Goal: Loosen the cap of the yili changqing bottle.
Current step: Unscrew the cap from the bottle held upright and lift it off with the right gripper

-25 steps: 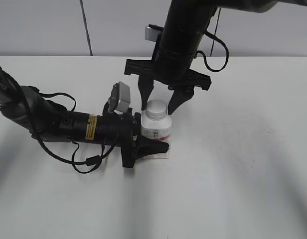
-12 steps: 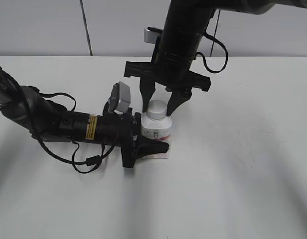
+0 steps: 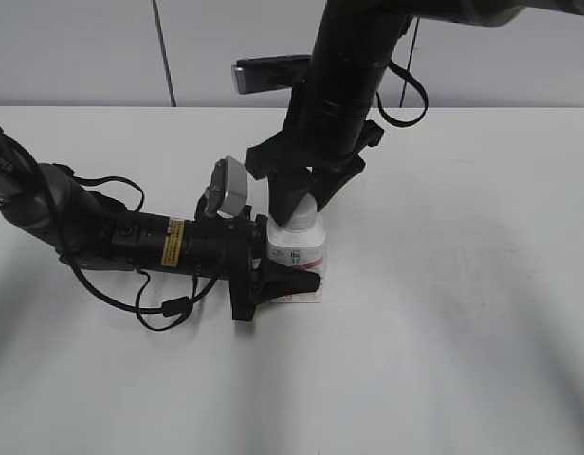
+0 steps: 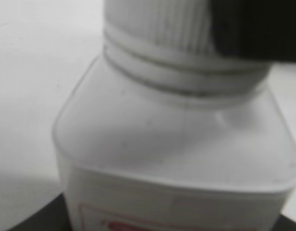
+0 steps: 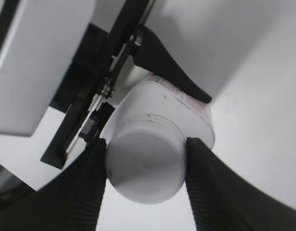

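Note:
The yili changqing bottle (image 3: 297, 251) stands upright on the white table, a squat white bottle with a pink-red label. My left gripper (image 3: 290, 277) is shut on its body from the left. The bottle fills the left wrist view (image 4: 177, 163), with the ribbed cap (image 4: 162, 24) at the top. My right gripper (image 3: 300, 210) comes down from above and is shut on the cap (image 3: 299, 220). In the right wrist view the two ribbed fingers (image 5: 85, 187) press on both sides of the white cap (image 5: 145, 161), above the bottle's shoulder (image 5: 186, 113).
The white table (image 3: 444, 313) runs all round the bottle. A grey wall (image 3: 83, 47) stands behind the table's far edge. The left arm with its cables (image 3: 131, 242) lies low over the table at the left.
My right gripper was open around the cap. It has turned about its axis and shut on the cap. The left gripper and the bottle have not moved.

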Available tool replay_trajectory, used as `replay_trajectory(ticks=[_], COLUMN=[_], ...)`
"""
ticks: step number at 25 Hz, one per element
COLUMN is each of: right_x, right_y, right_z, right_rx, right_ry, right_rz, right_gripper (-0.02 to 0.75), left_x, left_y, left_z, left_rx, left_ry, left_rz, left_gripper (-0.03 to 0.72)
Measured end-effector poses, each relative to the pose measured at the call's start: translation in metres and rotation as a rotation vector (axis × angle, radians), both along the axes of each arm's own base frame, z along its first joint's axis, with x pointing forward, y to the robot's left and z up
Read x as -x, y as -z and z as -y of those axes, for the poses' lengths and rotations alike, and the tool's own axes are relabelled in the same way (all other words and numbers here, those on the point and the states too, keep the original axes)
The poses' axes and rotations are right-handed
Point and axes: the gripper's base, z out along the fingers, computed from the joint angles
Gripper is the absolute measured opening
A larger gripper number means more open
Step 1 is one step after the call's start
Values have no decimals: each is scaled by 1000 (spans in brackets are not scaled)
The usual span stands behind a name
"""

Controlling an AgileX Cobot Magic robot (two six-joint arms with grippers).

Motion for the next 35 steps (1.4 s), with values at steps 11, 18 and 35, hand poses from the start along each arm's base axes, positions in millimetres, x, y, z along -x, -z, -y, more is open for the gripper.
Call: replay_trajectory(ticks=[11, 18, 35], right_x=[1, 1, 1], right_y=[0, -1, -4], right_z=[0, -1, 0], right_rx=[-35, -53, -60], right_ry=[-619, -878, -1084], right_rz=[184, 267, 335], right_gripper=[397, 396, 393], left_x=[1, 1, 2], left_y=[0, 0, 1], left_z=[0, 0, 0], left_rx=[-4, -4, -8], left_ry=[15, 19, 28], left_rz=[9, 15, 12], left_gripper=[376, 376, 376])
